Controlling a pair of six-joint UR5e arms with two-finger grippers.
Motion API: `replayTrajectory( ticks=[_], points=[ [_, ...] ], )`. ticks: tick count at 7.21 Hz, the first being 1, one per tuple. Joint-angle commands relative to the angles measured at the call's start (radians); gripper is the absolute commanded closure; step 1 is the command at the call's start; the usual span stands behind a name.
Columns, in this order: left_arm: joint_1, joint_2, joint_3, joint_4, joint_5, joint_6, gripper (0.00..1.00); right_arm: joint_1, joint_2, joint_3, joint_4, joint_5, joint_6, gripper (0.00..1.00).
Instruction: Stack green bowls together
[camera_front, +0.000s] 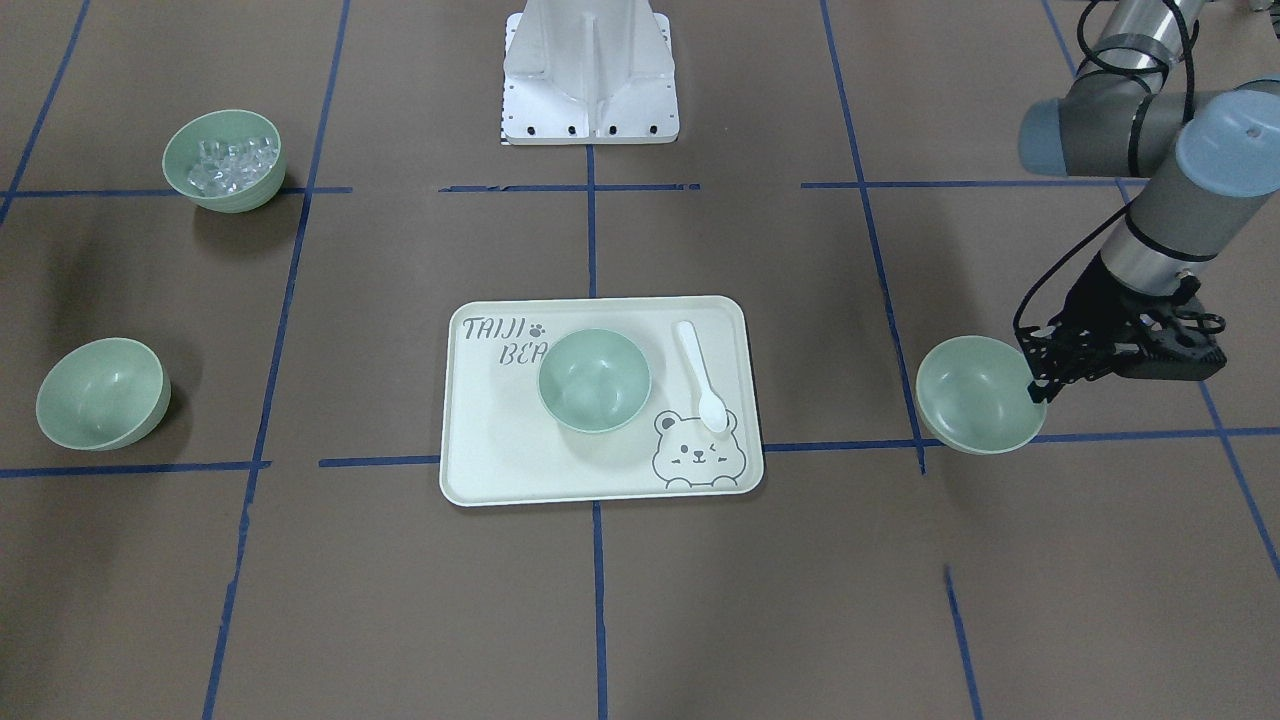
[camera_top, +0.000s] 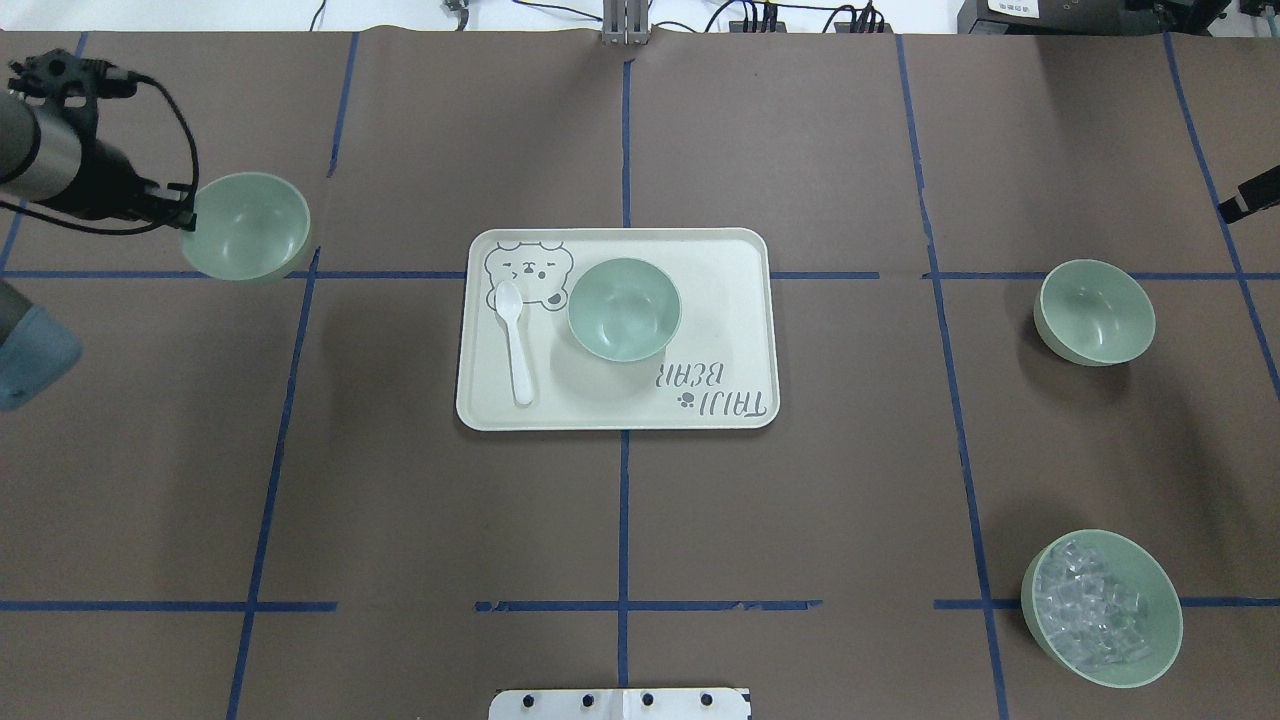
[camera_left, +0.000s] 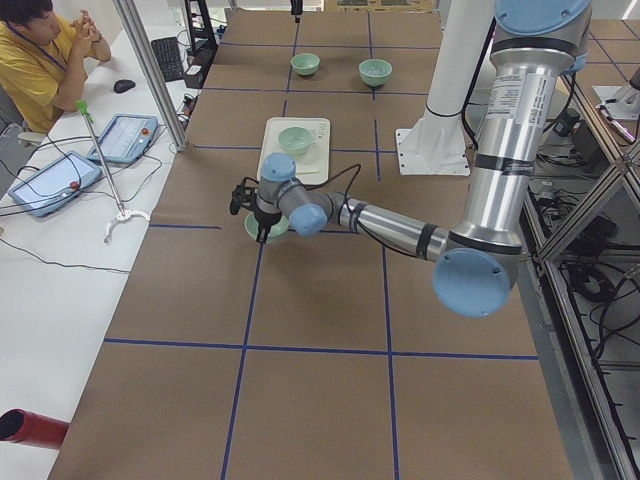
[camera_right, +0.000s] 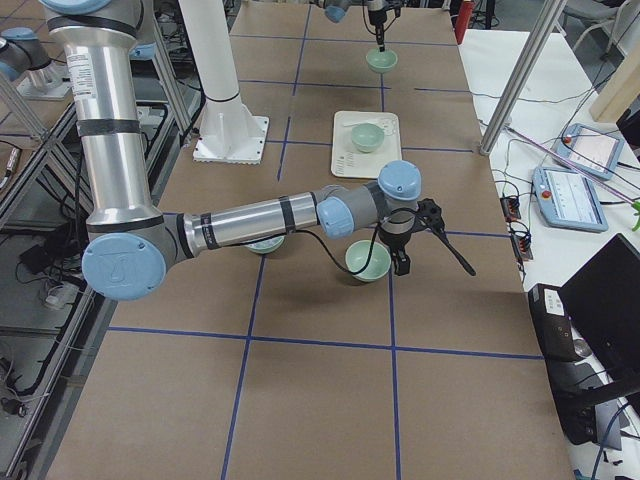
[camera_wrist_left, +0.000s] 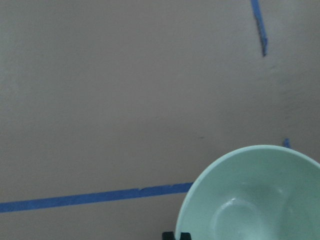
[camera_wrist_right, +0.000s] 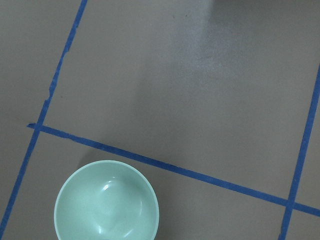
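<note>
The green bowl on the tray (camera_front: 594, 380), the green bowl at the left end effector (camera_front: 975, 393) and the third green bowl (camera_front: 100, 392) are smooth, glossy plastic with soft highlights inside. A fourth bowl (camera_front: 245, 200) has the same finish and holds clear, glassy cubes (camera_front: 228, 165). The tray (camera_front: 480, 480) is satin cream plastic with grey print. The spoon (camera_front: 700, 375) is glossy white plastic. Matt brown paper covers the counter (camera_front: 420, 610), which is lined with blue tape (camera_front: 599, 600). The left end effector (camera_front: 1038, 385) is matt black.

**Other things on the counter (camera_top: 640, 520)**

A cream tray (camera_top: 720, 260) with a bear drawing lies well apart from the left claw (camera_top: 186, 215), near the middle. A white spoon (camera_top: 519, 350) lies on the tray's side nearer to this claw. A bowl of clear cubes (camera_top: 1165, 600) stands far from the claw, at the opposite end.
</note>
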Motion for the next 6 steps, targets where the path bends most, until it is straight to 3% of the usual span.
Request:
replayTrajectory(
  ticks=[1,3,4,6],
  points=[
    [0.134,-0.247,0.014,0.122,0.004,-0.264,1.00,0.000,0.000,0.004,0.000,0.000,0.002,0.00],
    [0.252,-0.444,0.123,0.119,0.044,-0.448,1.00,0.000,0.000,0.002,0.000,0.000,0.002,0.00],
    [0.328,-0.464,0.138,0.117,0.140,-0.465,1.00,0.000,0.000,0.002,0.000,0.000,0.004,0.00],
    [0.383,-0.462,0.181,0.100,0.173,-0.464,1.00,0.000,0.000,0.004,0.000,0.002,0.012,0.00]
  ],
)
